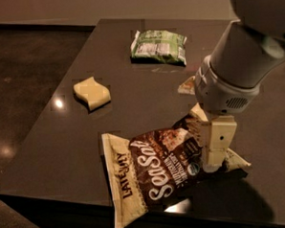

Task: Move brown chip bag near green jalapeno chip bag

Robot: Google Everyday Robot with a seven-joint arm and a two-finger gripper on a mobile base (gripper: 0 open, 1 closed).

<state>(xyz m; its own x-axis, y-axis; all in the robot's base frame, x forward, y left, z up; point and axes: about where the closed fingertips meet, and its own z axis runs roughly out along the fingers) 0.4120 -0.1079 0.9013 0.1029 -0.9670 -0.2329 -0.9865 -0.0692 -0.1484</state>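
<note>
Three things on the table: a brown chip bag, a green jalapeno chip bag and a pale yellow wavy sponge.
Brown chip bag: lies flat and crinkled at the near edge of the dark table. Its cream end, lettered "LATE JULY", is nearest me on the left, and the other end points right and away. The white "Sea Salt" script faces up.
Gripper: over the right-hand end of the brown chip bag, a cream block pointing straight down. A cream corner of the bag pokes out just past it on the right.
Grip: from where I stand I cannot tell how wide it is set, nor whether it has hold of the brown chip bag.
Arm: thick and white, coming in from the upper right and ending just above the brown chip bag's right end.
Green jalapeno chip bag: well beyond the brown chip bag, toward the far edge of the table. It lies flat with its white label panel up, and the two bags are well apart.
Sponge: beyond and to the left of the brown chip bag, not touching it and closer to it than the green jalapeno chip bag is.
Small shape: beyond the brown chip bag's right end, partly hidden behind the arm; I cannot make out what it is.
</note>
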